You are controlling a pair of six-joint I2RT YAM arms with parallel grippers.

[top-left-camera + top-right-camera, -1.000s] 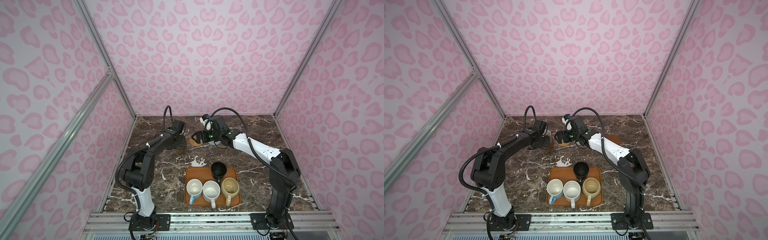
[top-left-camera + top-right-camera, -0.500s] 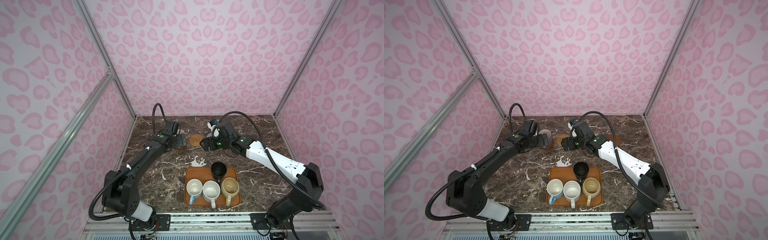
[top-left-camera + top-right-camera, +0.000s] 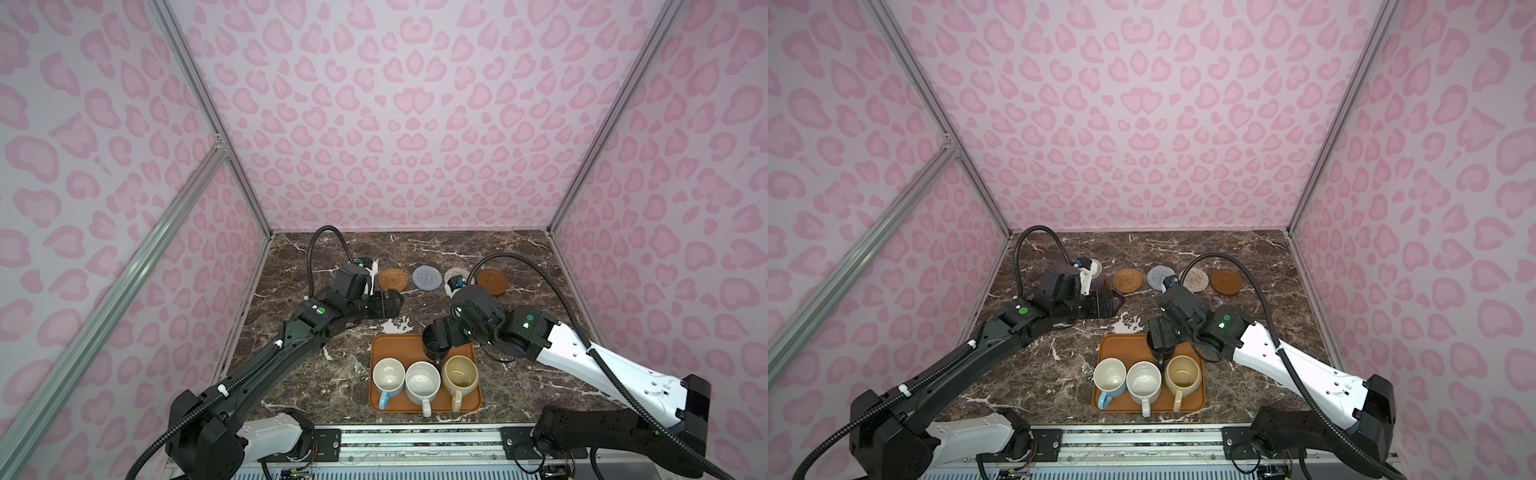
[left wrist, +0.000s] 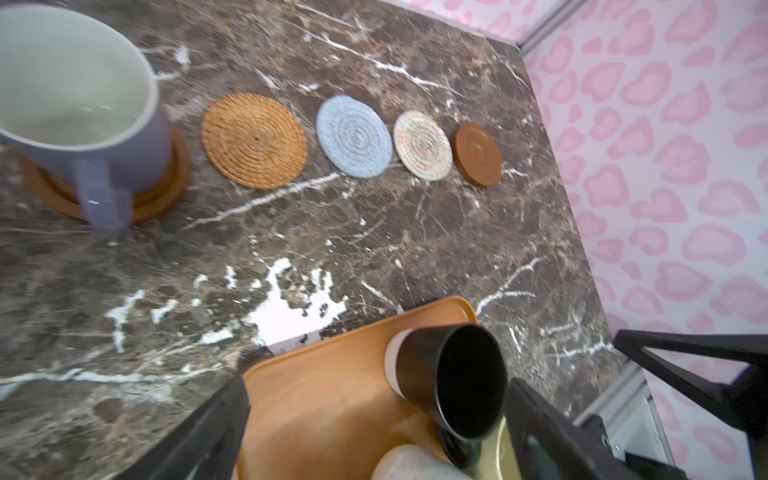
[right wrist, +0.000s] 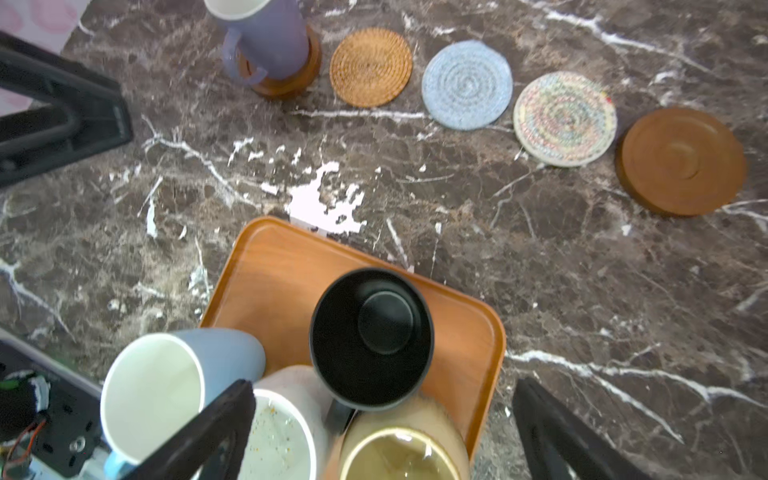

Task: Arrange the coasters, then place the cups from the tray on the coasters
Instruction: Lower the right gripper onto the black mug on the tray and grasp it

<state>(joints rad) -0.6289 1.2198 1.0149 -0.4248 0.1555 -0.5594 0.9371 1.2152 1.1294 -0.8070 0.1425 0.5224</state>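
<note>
Several coasters lie in a row at the back: orange woven [image 3: 394,278], grey-blue [image 3: 428,277], cream [image 5: 564,118] and brown wooden [image 3: 492,282]. The lavender cup [image 4: 75,95] stands on a second wooden coaster [image 4: 166,183] at the row's left end. On the tray [image 3: 386,345] stand the black cup [image 5: 370,336], light blue cup [image 3: 388,376], speckled white cup [image 3: 422,381] and beige cup [image 3: 459,376]. My left gripper [image 3: 388,305] is open and empty, between the lavender cup and the tray. My right gripper [image 5: 384,386] hangs open above the black cup.
The dark marble table [image 3: 478,249] is walled in pink on three sides. A metal rail [image 3: 415,436] runs along the front edge, just in front of the tray. The two grippers hang close together over the tray's far edge.
The left gripper opened, left the lavender cup on its wooden coaster and drew back toward the tray. The right gripper came back from the coaster row to above the black cup.
</note>
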